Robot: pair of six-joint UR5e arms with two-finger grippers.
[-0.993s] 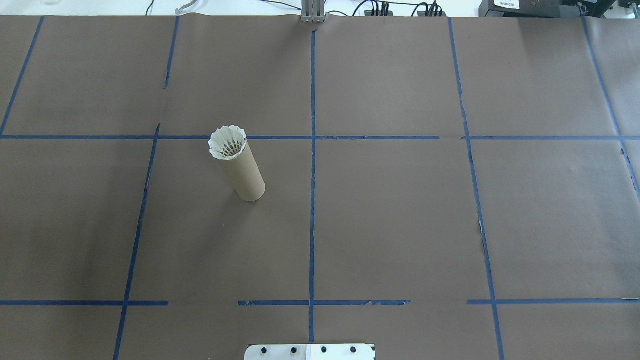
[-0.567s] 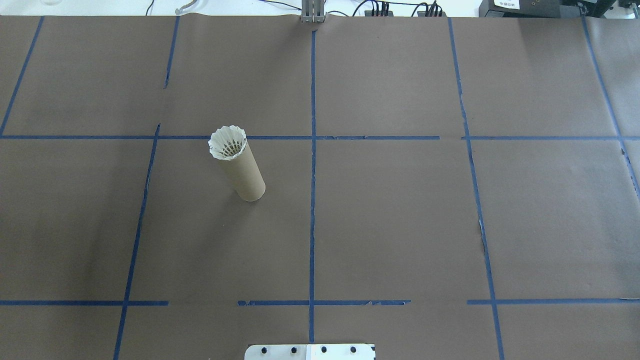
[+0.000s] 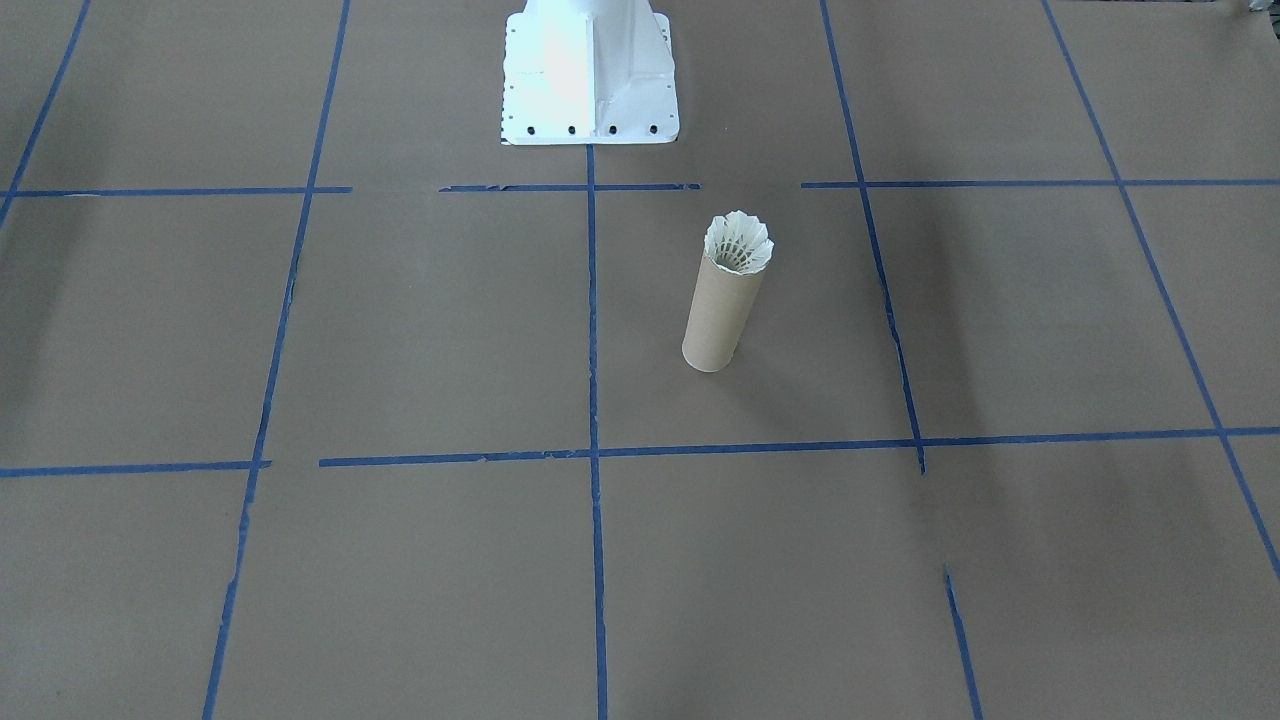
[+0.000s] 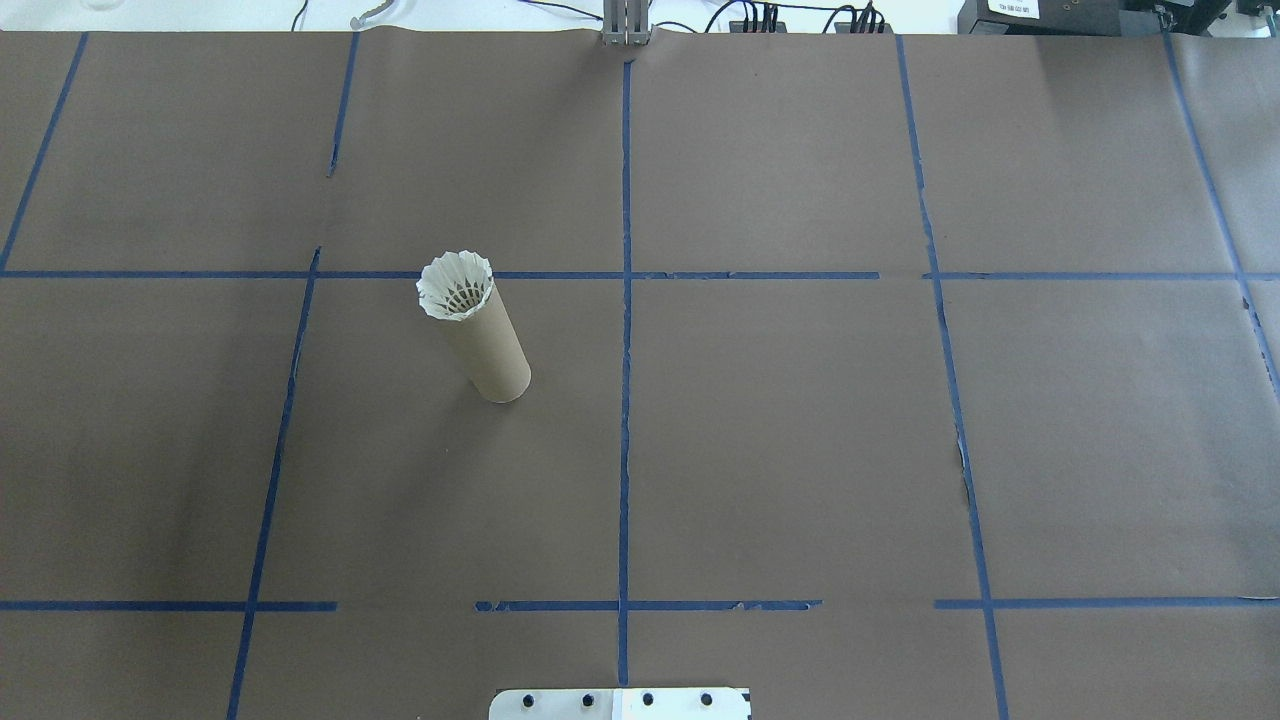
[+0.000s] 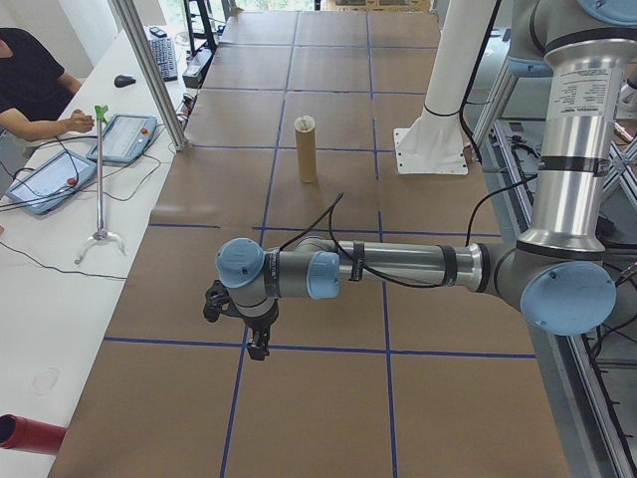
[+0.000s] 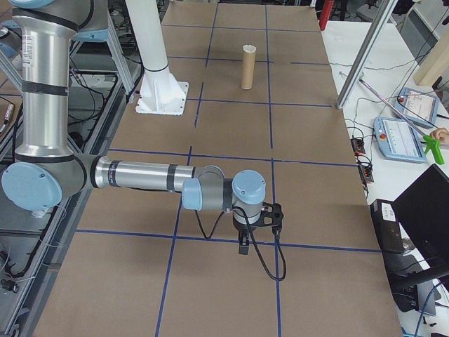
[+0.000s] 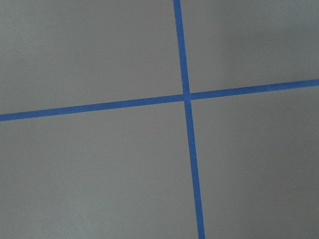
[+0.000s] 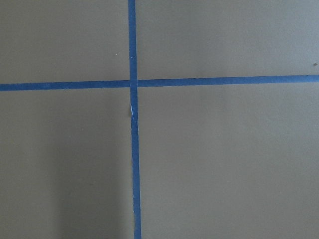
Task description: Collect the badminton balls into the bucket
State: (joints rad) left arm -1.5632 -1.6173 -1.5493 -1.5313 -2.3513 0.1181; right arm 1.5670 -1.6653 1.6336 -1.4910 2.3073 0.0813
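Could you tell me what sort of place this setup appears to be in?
Most likely a robotics lab: a table covered in brown paper gridded with blue tape, a person seated at a side bench with teach pendants, and cables along the far edge.

The robot's left arm (image 5: 398, 267) stretches level over the table, forearm horizontal, wrist bent so its gripper (image 5: 258, 351) points straight down. The right arm (image 6: 140, 175) mirrors it at the far end, forearm level, gripper (image 6: 243, 247) hanging downward above the surface. Whether either gripper's fingers are parted or closed cannot be told from these side views.
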